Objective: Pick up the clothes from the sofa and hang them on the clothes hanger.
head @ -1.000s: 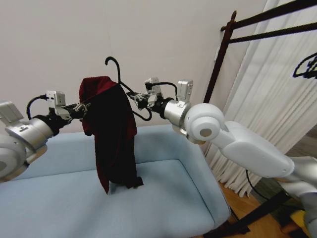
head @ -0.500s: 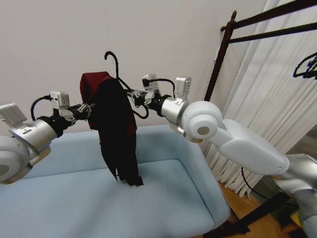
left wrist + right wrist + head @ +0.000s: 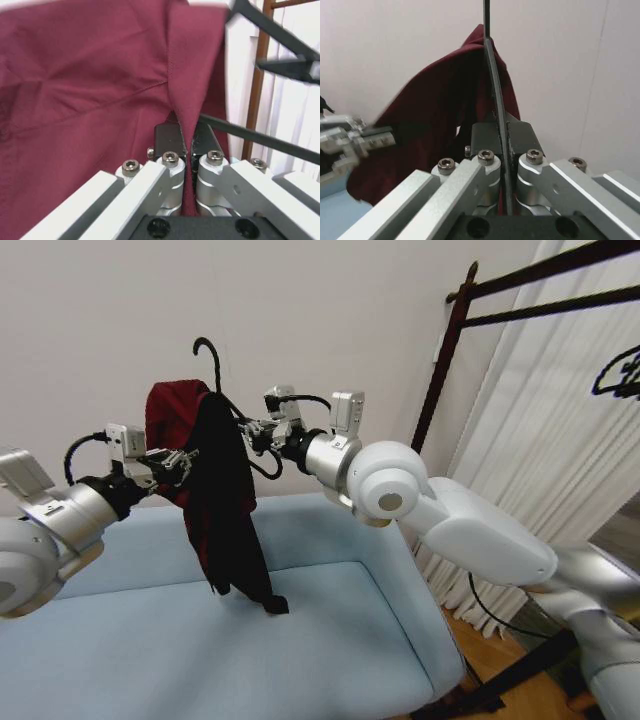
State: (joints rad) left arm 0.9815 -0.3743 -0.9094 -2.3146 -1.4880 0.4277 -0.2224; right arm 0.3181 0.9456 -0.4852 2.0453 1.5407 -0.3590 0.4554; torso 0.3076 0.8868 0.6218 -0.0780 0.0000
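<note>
Clothes here means one dark red garment point(image 3: 212, 495), hanging in the air above the far part of a pale blue sofa point(image 3: 340, 640), left of the scene's middle. It is draped over a black wire hanger point(image 3: 207, 348) whose hook points up in front of a plain white wall point(image 3: 100, 320). The cloth falls in a long narrow fold, and its lowest tip reaches down to the seat cushion; whether it touches cannot be told. The left gripper point(image 3: 185, 458) comes in from the left and its fingers are clenched on a fold of the red fabric, which the left wrist view shows pinched tight between the two pads. The right gripper point(image 3: 246, 430) reaches across from the right, just beside the garment, and its fingers are closed on the thin black wire of the hanger, as the right wrist view shows close up. To the right stands a dark wooden clothes rack point(image 3: 446, 360) with horizontal bars, well apart from the garment, in front of a white curtain point(image 3: 540, 460).
</note>
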